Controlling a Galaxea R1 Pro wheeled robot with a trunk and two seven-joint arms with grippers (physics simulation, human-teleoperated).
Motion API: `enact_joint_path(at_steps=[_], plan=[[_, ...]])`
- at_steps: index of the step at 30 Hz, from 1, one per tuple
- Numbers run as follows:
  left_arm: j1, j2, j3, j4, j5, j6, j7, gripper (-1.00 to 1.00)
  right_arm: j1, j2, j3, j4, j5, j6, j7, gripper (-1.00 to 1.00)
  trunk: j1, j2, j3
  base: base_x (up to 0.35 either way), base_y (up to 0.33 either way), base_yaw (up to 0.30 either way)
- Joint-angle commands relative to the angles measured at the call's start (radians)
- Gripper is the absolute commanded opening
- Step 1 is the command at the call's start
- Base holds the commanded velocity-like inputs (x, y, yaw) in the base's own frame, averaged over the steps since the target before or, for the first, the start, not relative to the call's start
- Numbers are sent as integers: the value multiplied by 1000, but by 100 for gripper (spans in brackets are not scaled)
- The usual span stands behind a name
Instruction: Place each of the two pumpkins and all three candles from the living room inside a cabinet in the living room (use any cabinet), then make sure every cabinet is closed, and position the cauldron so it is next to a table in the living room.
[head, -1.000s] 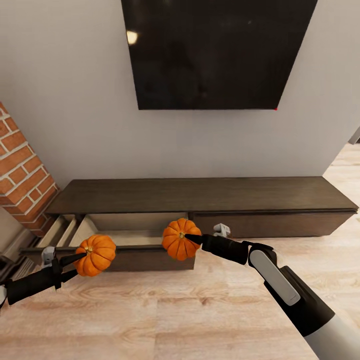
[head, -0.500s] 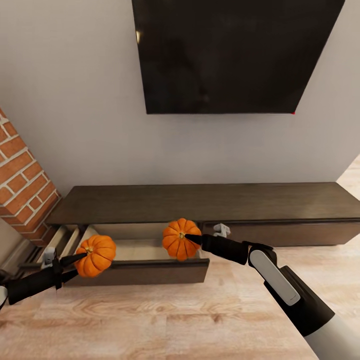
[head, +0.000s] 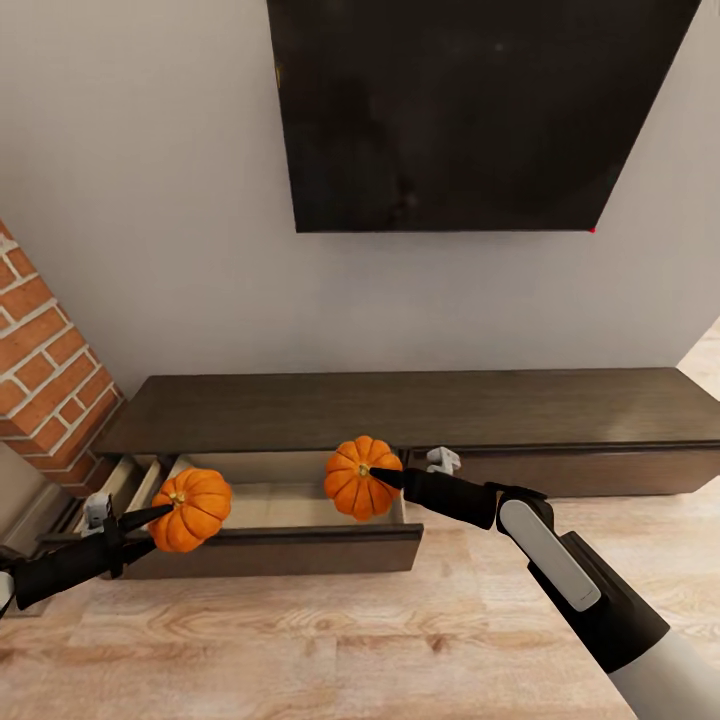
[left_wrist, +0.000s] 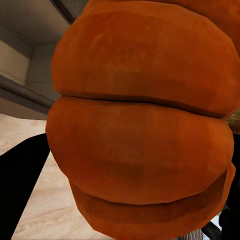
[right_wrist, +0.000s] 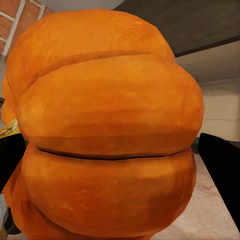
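We carry one pumpkin (head: 191, 510) in the left end effector (head: 160, 516) and another pumpkin (head: 363, 478) in the right end effector (head: 378, 478), each clamped across its ribs. They look light, rigid and smooth, so we judge the rib grooves the surest hold above the open cabinet (head: 300, 550) drawer.

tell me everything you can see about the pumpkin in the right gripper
The small round ribbed orange pumpkin has deep lengthwise grooves, a matte, slightly mottled skin and a short yellowish-brown stem facing the head camera. The right gripper is shut on it, its black jaws pressing opposite sides, holding it in the air, tipped on its side. It hangs over the right end of the open, beige-lined drawer of the long dark-brown wooden cabinet, touching nothing else.
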Motion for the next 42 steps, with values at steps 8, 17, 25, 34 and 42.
enact_joint_path(at_steps=[8,17,25,34,42], plan=[[-1,0,1,0,-9,3,-2,-100,-1,-1,1,-1,0,2,3,-100,-31,56,24,0,0,0],[-1,-2,-3,0,-18,2,5,-100,0,-1,2,-1,1,2,3,-100,-65,119,53,0,0,0],[-1,-23,-6,-22,-68,-3,170,-100,-1,2,2,3,12,5,-30,-100,-96,175,78,0,0,0],[-1,-94,1,-155,-63,0,426,-100,-1,2,5,3,12,6,-49,-100,-131,238,106,0,0,0],[-1,-93,1,-171,-33,3,424,-100,-1,3,8,3,12,5,-65,-100,-142,259,115,0,6,0]])
